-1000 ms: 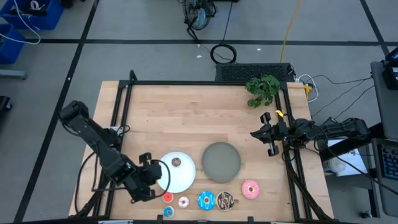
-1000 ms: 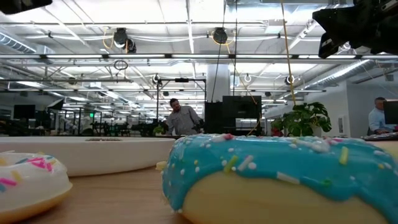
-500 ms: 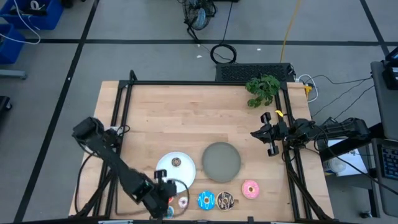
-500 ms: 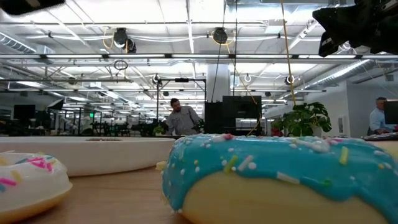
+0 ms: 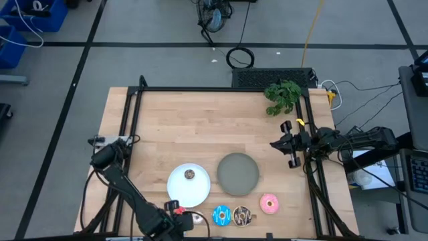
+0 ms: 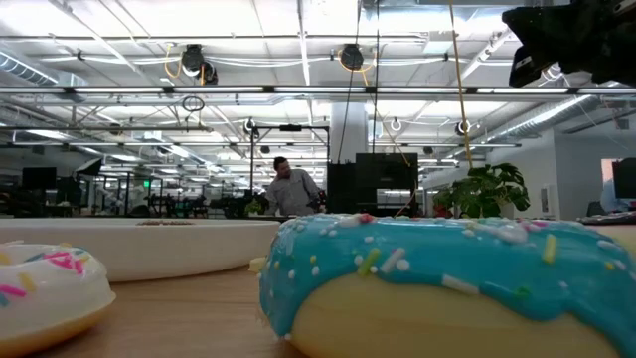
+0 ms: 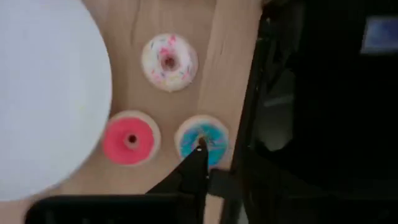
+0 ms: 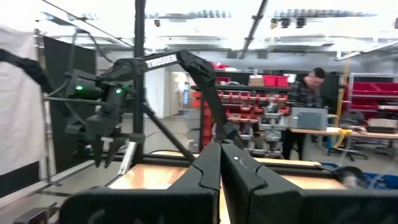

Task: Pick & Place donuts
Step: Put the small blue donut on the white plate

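Note:
In the left wrist view my left gripper [image 7: 201, 155] hangs over three tiny donuts by the table's near edge: blue [image 7: 202, 138] right under it, red [image 7: 130, 140], and whitish-pink [image 7: 169, 62]. In the high view it [image 5: 179, 219] covers the tiny blue one and part of the other two. A tiny brown donut [image 5: 189, 175] lies on the white plate [image 5: 180, 191]. The larger blue [image 5: 221, 215], brown [image 5: 242, 215] and pink [image 5: 269, 203] donuts lie flat on the table. My right gripper [image 5: 279, 143] waits shut at the table's right edge, holding nothing.
The grey plate [image 5: 238, 174] sits right of the white plate. A green plant [image 5: 283, 96] stands at the far right corner. A black frame rail [image 7: 249, 124] runs along the near edge beside the tiny donuts. In the low view the blue donut [image 6: 447, 278] fills the foreground.
My left gripper has swung from beside the white plate's left rim toward the table's near edge and sunk a little, tipping further downward, and now stands over the tiny donuts. The donuts and plates have stayed where they were.

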Controlling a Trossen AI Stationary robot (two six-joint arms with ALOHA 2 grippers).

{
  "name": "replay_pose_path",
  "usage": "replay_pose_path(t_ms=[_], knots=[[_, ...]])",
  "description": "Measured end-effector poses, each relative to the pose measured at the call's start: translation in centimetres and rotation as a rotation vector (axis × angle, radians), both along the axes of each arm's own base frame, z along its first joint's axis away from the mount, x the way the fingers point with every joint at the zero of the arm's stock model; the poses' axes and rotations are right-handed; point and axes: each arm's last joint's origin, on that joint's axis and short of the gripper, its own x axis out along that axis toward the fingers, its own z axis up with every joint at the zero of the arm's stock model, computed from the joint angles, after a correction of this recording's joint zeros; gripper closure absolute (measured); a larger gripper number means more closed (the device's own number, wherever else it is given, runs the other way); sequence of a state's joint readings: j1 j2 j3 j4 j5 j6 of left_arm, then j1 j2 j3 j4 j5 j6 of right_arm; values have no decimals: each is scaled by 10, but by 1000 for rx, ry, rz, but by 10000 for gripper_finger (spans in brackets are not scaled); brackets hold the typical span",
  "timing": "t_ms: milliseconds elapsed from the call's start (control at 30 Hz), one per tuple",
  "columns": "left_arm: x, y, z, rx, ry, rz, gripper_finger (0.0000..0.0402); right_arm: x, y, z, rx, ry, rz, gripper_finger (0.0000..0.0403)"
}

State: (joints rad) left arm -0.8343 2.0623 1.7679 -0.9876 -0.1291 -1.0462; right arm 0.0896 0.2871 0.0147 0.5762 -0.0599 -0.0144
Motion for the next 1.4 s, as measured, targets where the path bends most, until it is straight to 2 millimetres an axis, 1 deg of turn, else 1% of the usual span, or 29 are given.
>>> replay_pose_path(t_ms=[100,267,367,633,767,967,1100,1233,1400], knots=[[-2,-10,-3,-17,-56,26,272,0,1,0,-10,-2,23,403],[-7,-23,-2,-51,-114,9,203,0,1,1,-14,-12,20,403],[-11,-26,-2,-41,-128,13,181,-1,1,2,-12,-27,19,403],[-13,-28,-2,-46,-122,20,174,-1,1,2,-26,-30,14,403],[-15,-25,-13,-31,-104,10,174,-1,1,2,-27,-29,14,403],[-15,-24,-29,-59,-100,5,174,-1,1,1,-27,-22,15,403],[-18,-22,-41,-68,-67,19,174,-1,1,1,-27,-22,16,403],[-18,-23,-48,-103,-63,21,174,-1,1,1,-27,-22,16,403],[-18,-22,-55,-107,-88,17,174,-1,1,1,-27,-21,16,403]])
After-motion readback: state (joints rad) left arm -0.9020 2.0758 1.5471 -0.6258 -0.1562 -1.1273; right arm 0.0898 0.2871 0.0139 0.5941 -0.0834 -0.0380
